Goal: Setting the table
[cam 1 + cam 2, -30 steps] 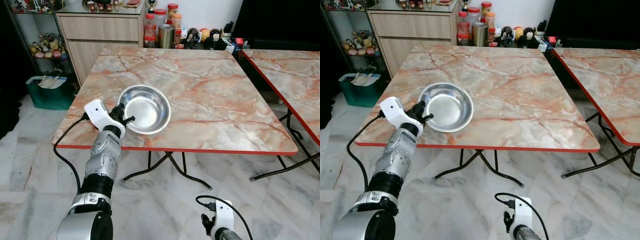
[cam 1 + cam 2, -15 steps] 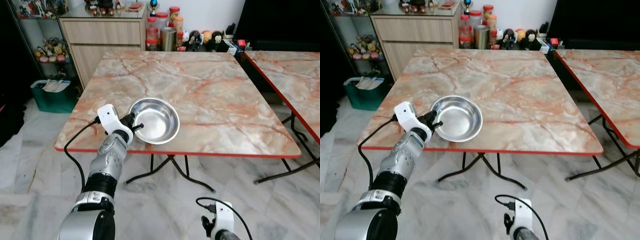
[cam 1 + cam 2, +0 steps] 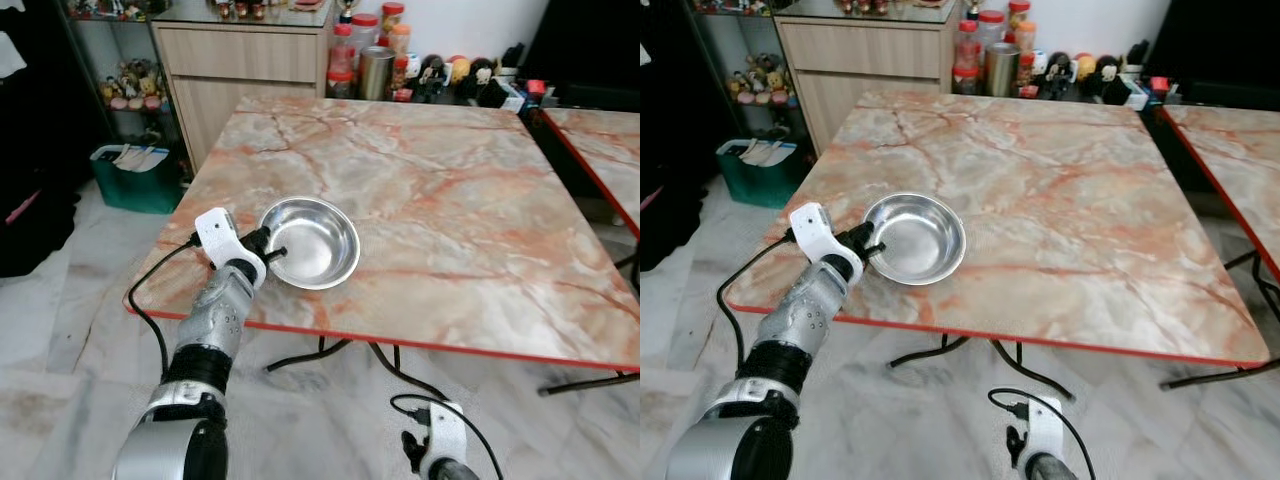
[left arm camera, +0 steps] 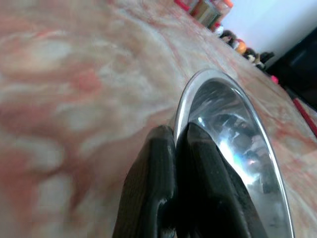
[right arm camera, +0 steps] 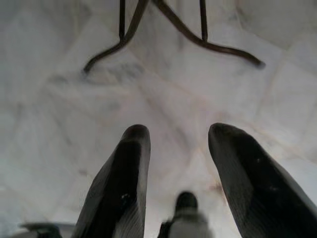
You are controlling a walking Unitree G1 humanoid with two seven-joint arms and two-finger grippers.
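Left gripper (image 3: 268, 249), at the end of the extended silver arm, has both black fingers (image 4: 163, 198) pinched on the 9 o'clock rim of a stainless steel bowl (image 3: 310, 241). Bowl position: held above the marble-patterned table (image 3: 470, 200), near its front edge and toward the robot's left corner, with bare tabletop around it.

Surroundings: a wooden cabinet (image 3: 250, 70) stands beyond the table's far edge at 11 o'clock; red-lidded jars (image 3: 344, 47), a metal canister (image 3: 376, 72) and small figurines (image 3: 450, 72) line the wall at 12 o'clock. A green bin (image 3: 135, 178) sits on the floor at 10 o'clock. A second table (image 3: 600, 150) of the same pattern stands just beside the first at 2 o'clock. Nothing lies between the bowl and the middle of the table.

Left wrist view: one finger lies outside the rim and one inside, with the polished interior of the bowl reflecting them; the head views cannot resolve this detail.

Right gripper (image 5: 181, 173) hangs low over the pale marble floor (image 5: 59, 99), fingers spread apart and holding nothing. Right wrist view: black folding table legs (image 5: 168, 25) cross the floor ahead of the fingers.
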